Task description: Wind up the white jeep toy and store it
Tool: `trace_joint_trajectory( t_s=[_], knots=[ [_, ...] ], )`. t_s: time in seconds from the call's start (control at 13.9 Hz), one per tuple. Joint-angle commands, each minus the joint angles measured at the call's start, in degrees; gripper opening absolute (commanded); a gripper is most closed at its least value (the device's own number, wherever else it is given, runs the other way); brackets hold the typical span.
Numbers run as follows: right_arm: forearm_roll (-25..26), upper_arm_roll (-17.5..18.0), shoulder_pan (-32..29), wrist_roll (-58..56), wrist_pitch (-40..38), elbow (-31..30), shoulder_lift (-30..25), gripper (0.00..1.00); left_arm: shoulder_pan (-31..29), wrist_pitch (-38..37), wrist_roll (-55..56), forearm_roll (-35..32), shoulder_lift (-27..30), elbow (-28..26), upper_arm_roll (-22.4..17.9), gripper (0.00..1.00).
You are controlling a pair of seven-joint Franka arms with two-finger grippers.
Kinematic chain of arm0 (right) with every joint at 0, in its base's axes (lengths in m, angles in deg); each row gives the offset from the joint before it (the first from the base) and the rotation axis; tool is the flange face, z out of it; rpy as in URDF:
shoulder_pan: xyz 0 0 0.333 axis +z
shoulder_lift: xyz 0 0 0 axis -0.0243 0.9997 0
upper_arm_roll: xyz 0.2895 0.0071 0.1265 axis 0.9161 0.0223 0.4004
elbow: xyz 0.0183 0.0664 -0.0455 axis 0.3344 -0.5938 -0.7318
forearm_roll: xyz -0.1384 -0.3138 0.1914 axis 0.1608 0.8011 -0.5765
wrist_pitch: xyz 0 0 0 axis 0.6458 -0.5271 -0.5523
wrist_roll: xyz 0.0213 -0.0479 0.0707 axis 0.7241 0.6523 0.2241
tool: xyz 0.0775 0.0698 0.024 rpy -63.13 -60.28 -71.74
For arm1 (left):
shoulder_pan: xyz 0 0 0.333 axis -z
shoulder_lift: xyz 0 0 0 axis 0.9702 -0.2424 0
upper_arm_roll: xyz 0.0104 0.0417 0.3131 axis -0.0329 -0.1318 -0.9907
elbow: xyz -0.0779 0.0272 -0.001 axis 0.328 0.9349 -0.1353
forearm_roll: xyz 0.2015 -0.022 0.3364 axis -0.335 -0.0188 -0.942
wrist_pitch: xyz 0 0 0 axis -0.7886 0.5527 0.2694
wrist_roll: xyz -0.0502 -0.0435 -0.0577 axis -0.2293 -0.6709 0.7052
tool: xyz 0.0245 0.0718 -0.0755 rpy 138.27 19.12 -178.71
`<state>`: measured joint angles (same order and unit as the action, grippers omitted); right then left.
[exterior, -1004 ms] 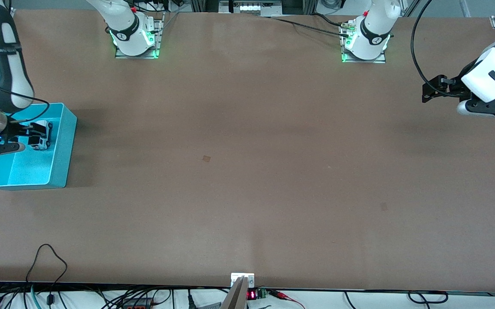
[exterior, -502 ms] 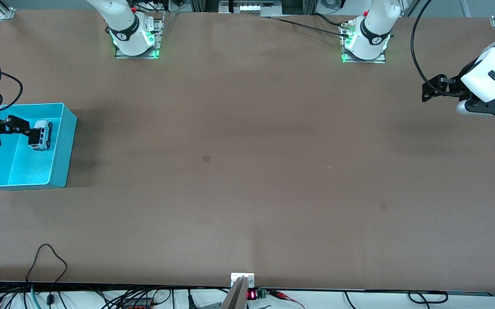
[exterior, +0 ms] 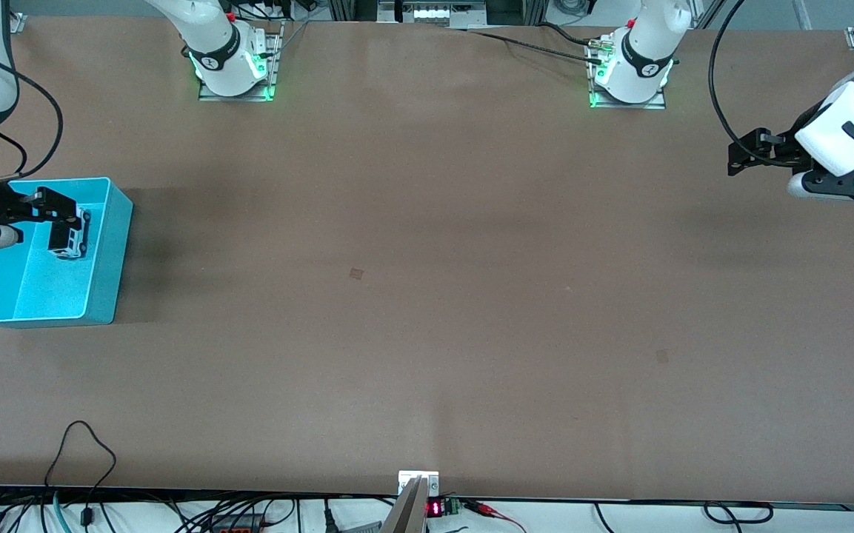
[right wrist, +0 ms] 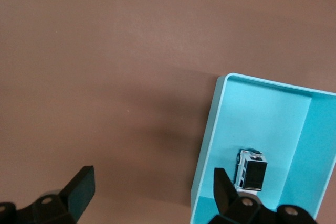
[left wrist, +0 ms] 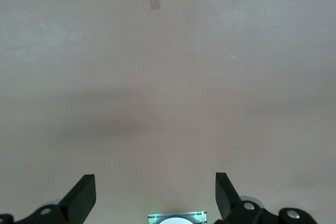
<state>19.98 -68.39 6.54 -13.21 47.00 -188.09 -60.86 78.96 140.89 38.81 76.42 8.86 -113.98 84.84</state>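
The white jeep toy [exterior: 69, 235] lies on the floor of the blue bin [exterior: 112, 244] at the right arm's end of the table. In the right wrist view the jeep [right wrist: 251, 170] sits just inside the bin's wall [right wrist: 210, 140]. My right gripper [exterior: 56, 207] hangs open and empty in the air above the bin, high over the jeep and not touching it; it also shows in its own wrist view [right wrist: 152, 187]. My left gripper [exterior: 741, 154] waits open and empty above the left arm's end of the table, and its wrist view [left wrist: 155, 190] shows bare table and part of an arm base at the bottom edge.
The brown table [exterior: 427, 296] bears small darker patches [exterior: 355, 273]. The arm bases [exterior: 234, 70] stand along the edge farthest from the front camera. A black cable loop [exterior: 82, 451] lies near the front edge.
My right gripper was down around the jeep in the bin. It has lifted away, open, and the jeep stays where it was. The left arm has not moved.
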Motion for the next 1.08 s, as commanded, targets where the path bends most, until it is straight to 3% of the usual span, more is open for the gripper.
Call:
trace_joint_trajectory(
  t_s=[0.0,0.07,0.14,0.72,1.0],
  knots=[
    [0.2,9.1,-5.4,7.8,-2.3,0.1,-2.5,1.00,0.2,-1.2,0.0,1.1,0.5,0.5,-0.1,1.00],
    [0.4,15.0,-9.0,11.9,-3.4,0.1,-3.8,1.00,0.2,-1.2,0.0,1.1,0.5,0.5,-0.1,1.00],
    [0.5,17.1,-10.0,14.8,-4.8,0.1,-4.8,1.00,0.2,-1.2,0.0,1.1,0.5,0.5,-0.1,1.00],
    [0.7,19.2,-9.7,20.8,-9.0,-0.6,-12.9,1.00,0.2,-1.3,0.0,1.1,0.6,0.5,-0.1,1.00],
    [0.3,19.2,-9.8,19.5,-11.0,-0.1,-13.2,1.00,0.2,-1.3,0.0,1.1,0.5,0.5,-0.1,1.00]
  ],
)
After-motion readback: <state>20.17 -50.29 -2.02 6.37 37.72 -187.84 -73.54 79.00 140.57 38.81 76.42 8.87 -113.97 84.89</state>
